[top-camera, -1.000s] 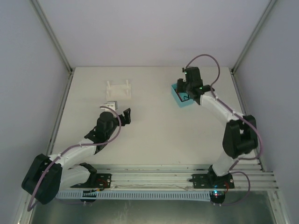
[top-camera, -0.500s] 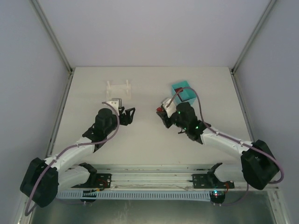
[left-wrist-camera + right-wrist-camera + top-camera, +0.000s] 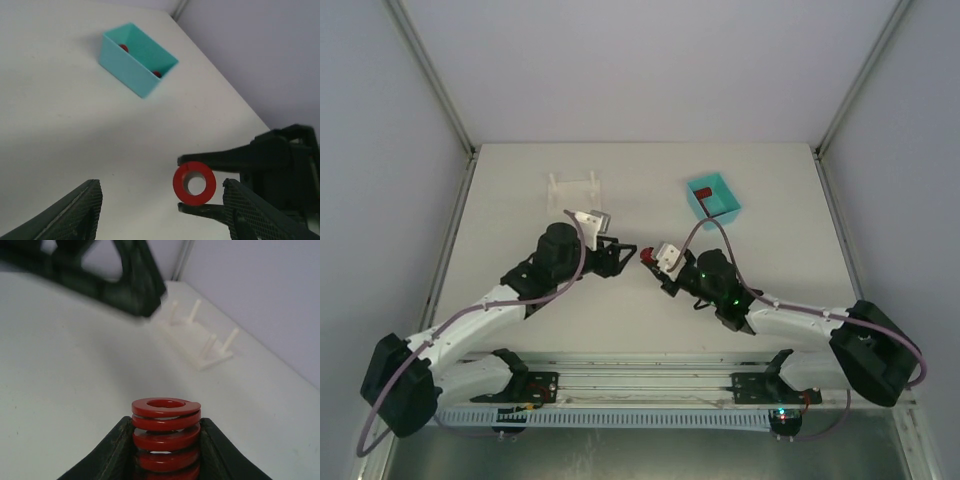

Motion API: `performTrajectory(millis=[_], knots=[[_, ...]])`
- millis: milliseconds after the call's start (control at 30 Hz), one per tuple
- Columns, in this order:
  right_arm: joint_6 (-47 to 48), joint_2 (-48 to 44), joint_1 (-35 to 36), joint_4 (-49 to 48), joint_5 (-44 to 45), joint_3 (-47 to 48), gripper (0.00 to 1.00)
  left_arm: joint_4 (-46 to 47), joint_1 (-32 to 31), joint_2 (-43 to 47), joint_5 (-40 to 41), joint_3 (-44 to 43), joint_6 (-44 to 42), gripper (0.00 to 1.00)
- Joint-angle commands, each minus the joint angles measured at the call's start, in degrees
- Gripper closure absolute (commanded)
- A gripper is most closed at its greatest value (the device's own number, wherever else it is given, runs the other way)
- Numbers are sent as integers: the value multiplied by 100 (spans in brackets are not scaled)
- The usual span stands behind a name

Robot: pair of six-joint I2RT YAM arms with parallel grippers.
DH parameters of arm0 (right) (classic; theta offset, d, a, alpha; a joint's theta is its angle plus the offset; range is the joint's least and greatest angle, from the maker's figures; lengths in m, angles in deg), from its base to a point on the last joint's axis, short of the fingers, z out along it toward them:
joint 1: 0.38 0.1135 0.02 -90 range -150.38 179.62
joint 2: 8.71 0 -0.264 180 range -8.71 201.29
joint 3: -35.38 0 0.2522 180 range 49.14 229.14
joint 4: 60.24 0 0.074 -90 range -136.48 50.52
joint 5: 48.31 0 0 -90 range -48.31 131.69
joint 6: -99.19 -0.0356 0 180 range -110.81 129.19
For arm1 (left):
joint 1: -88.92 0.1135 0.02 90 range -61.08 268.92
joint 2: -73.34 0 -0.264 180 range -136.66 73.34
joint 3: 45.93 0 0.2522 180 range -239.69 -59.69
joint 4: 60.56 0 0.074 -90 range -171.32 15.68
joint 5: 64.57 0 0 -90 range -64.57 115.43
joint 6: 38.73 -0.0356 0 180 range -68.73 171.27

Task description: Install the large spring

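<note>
The right gripper is clamping the large spring above the worktop, near-right of the white peg rack. Its long axis is pointing at the left gripper, whose jaws are standing apart, facing the coil end-on.

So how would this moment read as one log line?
right gripper: shut on red spring | left gripper: open, facing spring | peg rack: bare

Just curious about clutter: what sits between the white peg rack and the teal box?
Nothing; the top view shows bare table between the white peg rack and teal box.
</note>
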Motion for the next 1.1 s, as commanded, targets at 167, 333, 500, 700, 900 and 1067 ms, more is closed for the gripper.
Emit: performTrajectory(millis=[167,333,500,700,900,1067], knots=[[312,48,266,-1005,-1,24,91,-459,-386,-728,-662,-706,-247,35],[415,39,296,-971,55,32,91,-476,-437,-943,-719,-803,-241,41],[468,55,307,-976,147,41,91,-524,-452,-1004,-893,-805,-217,44],[501,129,339,-962,137,72,91,-327,-451,-1018,-1190,-731,-121,55],[524,136,351,-819,218,112,86,-340,-455,-1017,-1323,-736,-70,85],[577,205,349,-486,455,294,59,-438,-446,-917,-1250,-768,-82,100]])
